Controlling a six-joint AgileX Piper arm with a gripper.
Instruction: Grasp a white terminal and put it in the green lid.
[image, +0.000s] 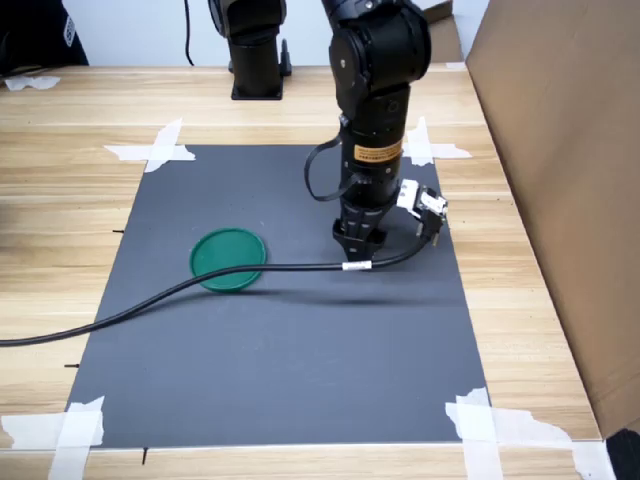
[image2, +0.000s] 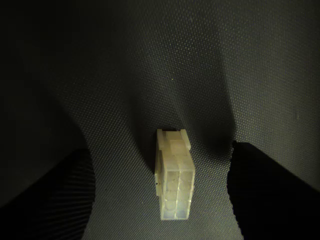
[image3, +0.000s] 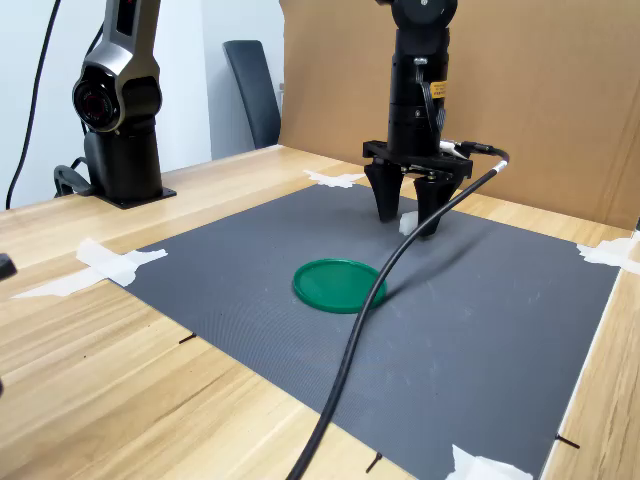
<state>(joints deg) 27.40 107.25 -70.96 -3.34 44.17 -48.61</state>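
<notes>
In the wrist view the white terminal (image2: 174, 175) lies on the black mat between my two dark fingers (image2: 272, 192), with a gap on each side. My gripper (image3: 407, 222) is open and points straight down at the mat, its tips close to the surface. In the second exterior view the white terminal (image3: 408, 221) shows as a small white block between the fingers. In the first exterior view my gripper (image: 358, 243) hides it. The green lid (image: 228, 259) lies flat on the mat, to the first exterior view's left of my gripper, and holds nothing.
A black cable (image: 200, 285) runs from my wrist across the mat, past the lid's edge. White tape (image: 152, 150) holds the mat's corners to the wooden table. A second arm's base (image3: 125, 160) stands at the back. A cardboard wall (image: 560, 180) borders the first exterior view's right.
</notes>
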